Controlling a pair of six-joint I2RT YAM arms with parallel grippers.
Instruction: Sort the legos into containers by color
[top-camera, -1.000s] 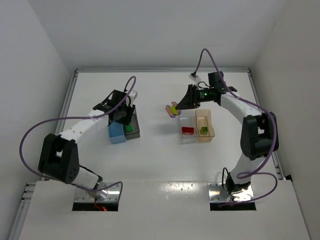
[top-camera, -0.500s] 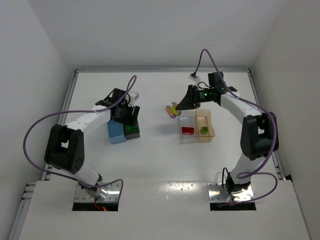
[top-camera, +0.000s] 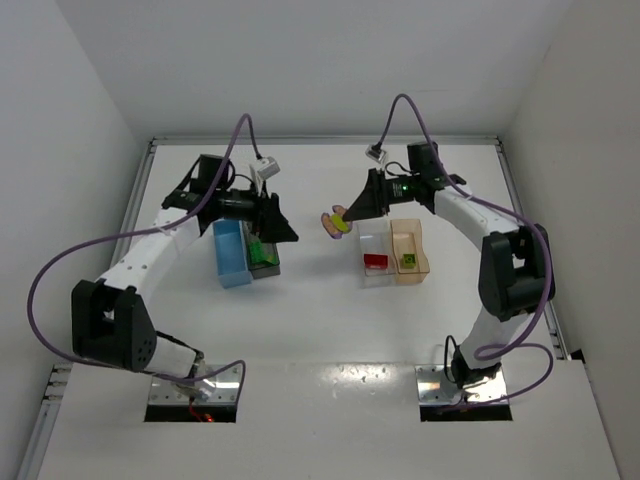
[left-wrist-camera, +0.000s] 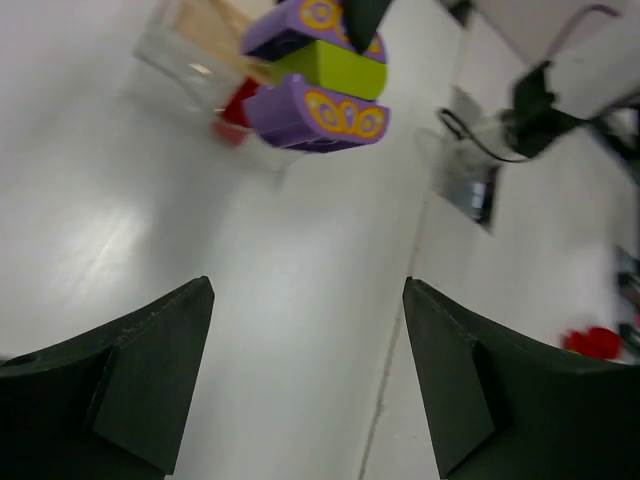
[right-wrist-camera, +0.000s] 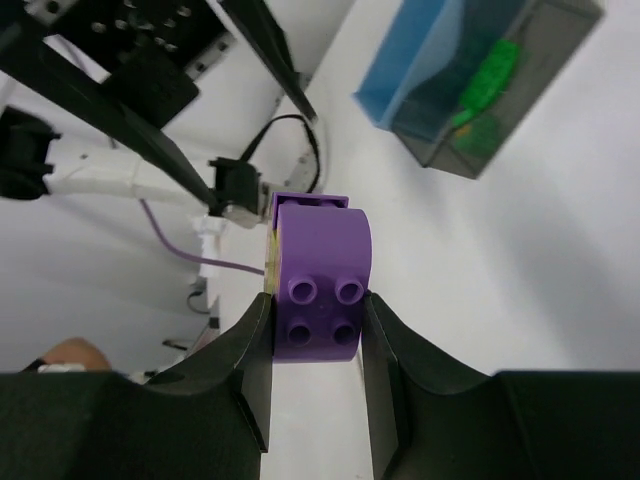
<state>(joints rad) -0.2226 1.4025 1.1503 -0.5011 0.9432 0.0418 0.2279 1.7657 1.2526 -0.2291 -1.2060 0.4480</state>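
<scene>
Gripping purple and yellow-green lego stack (left-wrist-camera: 325, 70) with right fingers (right-wrist-camera: 250, 360), aloft over counter (top-camera: 320, 320) left of clear bin (top-camera: 374, 242); orange ring prints (left-wrist-camera: 340, 115) on purple bricks. Holding left fingers (left-wrist-camera: 150, 370) wide apart near grey bin (top-camera: 272, 268), green lego (top-camera: 258, 252) inside. In clear bin, red lego (top-camera: 376, 262); in tan bin (top-camera: 408, 236), yellow-green lego (top-camera: 407, 262).

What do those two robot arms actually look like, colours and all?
The left arm and right arm are white tubes linked by chunky black joints, with a thin purple cable looping alongside each. The left end effector and right end effector each have two black wedge-shaped fingers.
</scene>
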